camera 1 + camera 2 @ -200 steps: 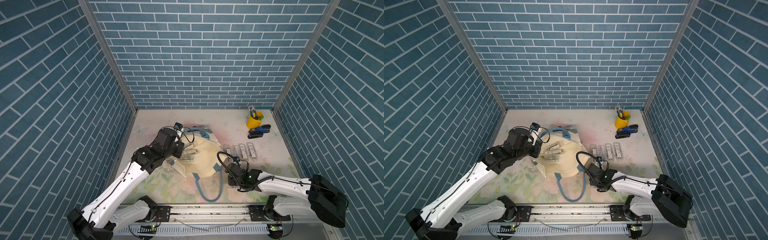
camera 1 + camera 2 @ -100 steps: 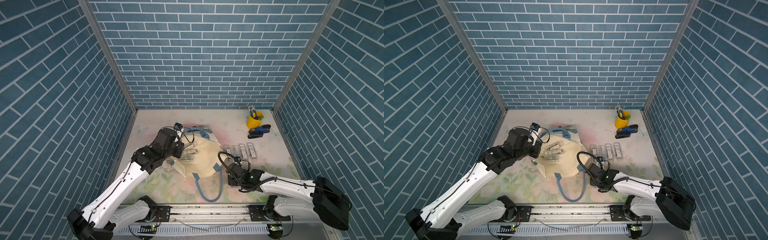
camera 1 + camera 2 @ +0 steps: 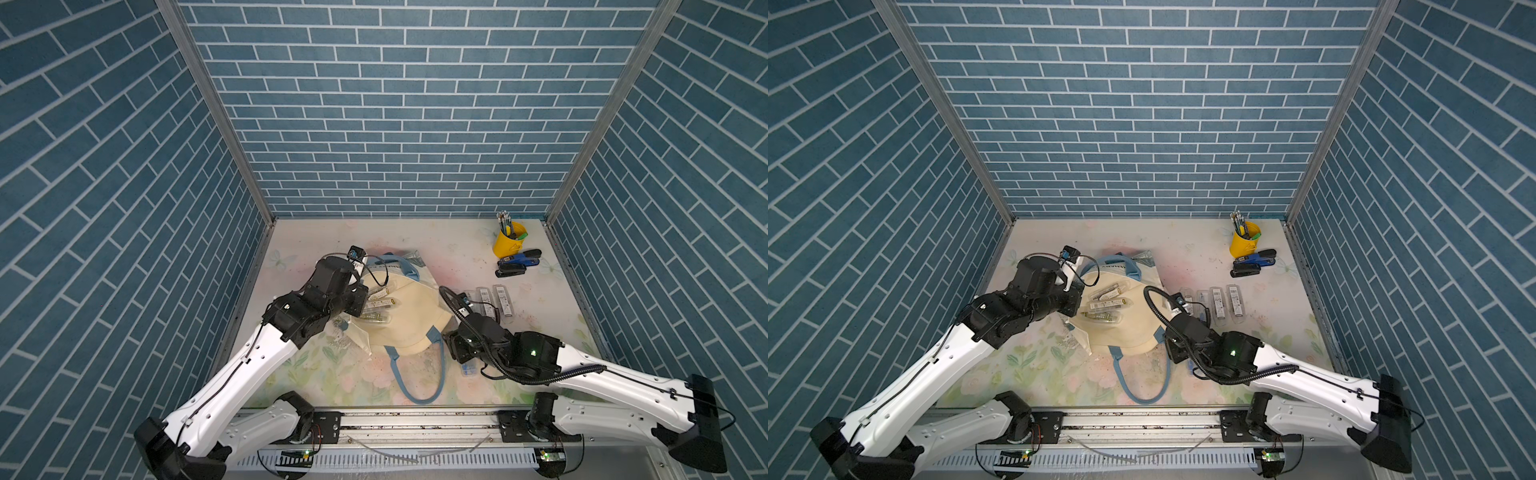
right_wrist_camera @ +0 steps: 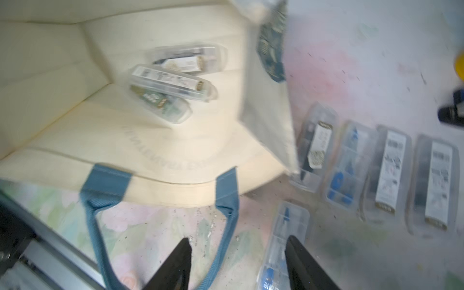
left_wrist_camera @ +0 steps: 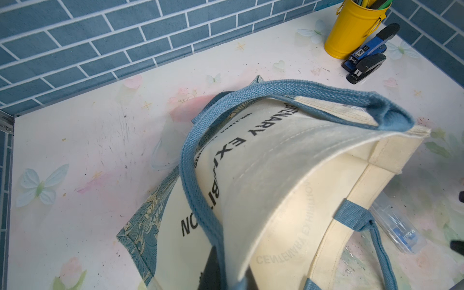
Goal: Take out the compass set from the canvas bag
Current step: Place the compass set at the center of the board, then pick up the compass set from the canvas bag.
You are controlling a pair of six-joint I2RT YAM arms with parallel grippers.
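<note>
Canvas bag [image 3: 411, 324] is seen lying open on the table [image 3: 457, 257] in both top views, with compass sets [image 3: 376, 305] inside and both arms' fingertips hidden. In the left wrist view, its rim is pinched by the left gripper [image 5: 229, 276], which is mostly cut off. In the blurred right wrist view, the right gripper [image 4: 238, 258] is spread, with a loose compass set [image 4: 281, 233] beside one finger.

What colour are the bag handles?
Blue handles on cream canvas bag; clearest in left wrist view.

One canvas bag [image 3: 409, 328]. Three clear compass cases [image 4: 173, 82] show in its mouth. Four more [image 4: 386, 173] lie in a row on the table [image 3: 436, 245] at its three o'clock, and a fifth [image 4: 281, 226] at five o'clock. One yellow cup [image 3: 507, 245], two staplers [image 3: 519, 261].
</note>
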